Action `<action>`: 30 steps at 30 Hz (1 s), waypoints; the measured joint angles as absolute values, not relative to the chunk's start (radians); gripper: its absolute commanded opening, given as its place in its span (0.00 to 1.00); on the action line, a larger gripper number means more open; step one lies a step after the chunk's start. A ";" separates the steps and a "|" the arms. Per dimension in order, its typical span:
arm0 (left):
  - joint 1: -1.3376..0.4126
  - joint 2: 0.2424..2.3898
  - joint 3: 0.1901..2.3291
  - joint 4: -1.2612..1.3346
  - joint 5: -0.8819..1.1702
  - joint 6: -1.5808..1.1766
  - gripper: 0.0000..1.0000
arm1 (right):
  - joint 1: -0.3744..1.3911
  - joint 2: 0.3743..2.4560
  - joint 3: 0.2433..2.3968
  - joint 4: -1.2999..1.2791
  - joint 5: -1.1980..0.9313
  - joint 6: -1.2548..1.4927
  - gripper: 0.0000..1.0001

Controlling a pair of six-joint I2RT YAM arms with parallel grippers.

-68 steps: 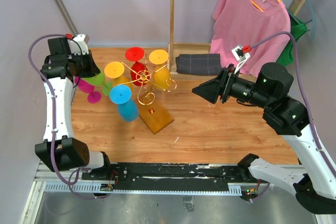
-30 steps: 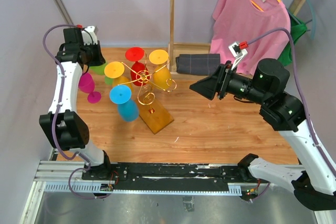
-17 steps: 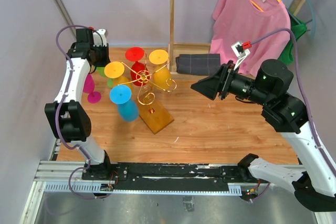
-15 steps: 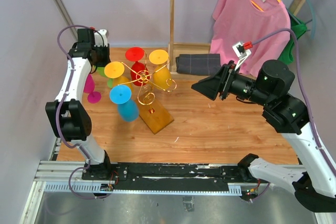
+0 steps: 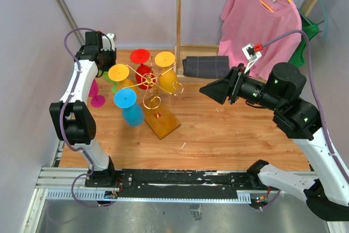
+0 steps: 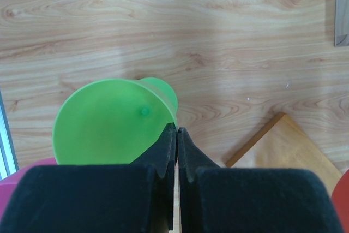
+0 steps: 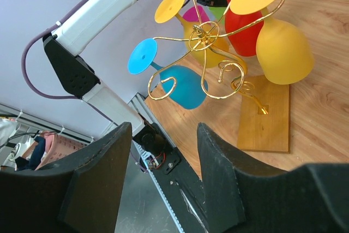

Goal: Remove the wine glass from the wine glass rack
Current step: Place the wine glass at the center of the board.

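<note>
Four glasses hang on rack [image 5: 155, 94]; clenched left tool [image 6: 176, 135] over green glass [image 6: 112, 121]; right tool [image 7: 163, 181] released.

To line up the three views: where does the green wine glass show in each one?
Top external: green wine glass, far left, mostly hidden under the left hand.
Left wrist: lower left, seen from above, just ahead of the shut left hand.
Right wrist: a sliver at top centre.
Shared landmark: the rack's wooden base.
</note>
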State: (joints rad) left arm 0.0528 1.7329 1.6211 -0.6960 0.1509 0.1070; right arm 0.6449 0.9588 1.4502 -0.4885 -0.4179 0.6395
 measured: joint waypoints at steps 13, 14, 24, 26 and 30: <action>0.050 1.718 1.539 -0.670 0.139 0.108 0.00 | 0.645 0.958 1.450 -0.489 -0.418 0.640 0.52; 0.050 1.718 1.539 -0.669 0.139 0.108 0.00 | 0.645 0.958 1.450 -0.489 -0.417 0.640 0.52; 0.050 1.718 1.539 -0.673 0.139 0.109 0.40 | 0.645 0.946 1.450 -0.491 -0.416 0.640 0.52; 0.050 1.718 1.541 -0.677 0.139 0.110 0.48 | 0.645 0.946 1.450 -0.491 -0.416 0.640 0.52; 0.050 1.716 1.545 -0.678 0.136 0.113 0.59 | 0.645 0.946 1.450 -0.491 -0.416 0.640 0.52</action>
State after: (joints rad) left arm 0.0502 1.7157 1.5448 -0.6777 0.1364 0.1127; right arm 0.6449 0.9463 1.4502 -0.4911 -0.4160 0.6403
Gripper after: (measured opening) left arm 0.523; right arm 0.523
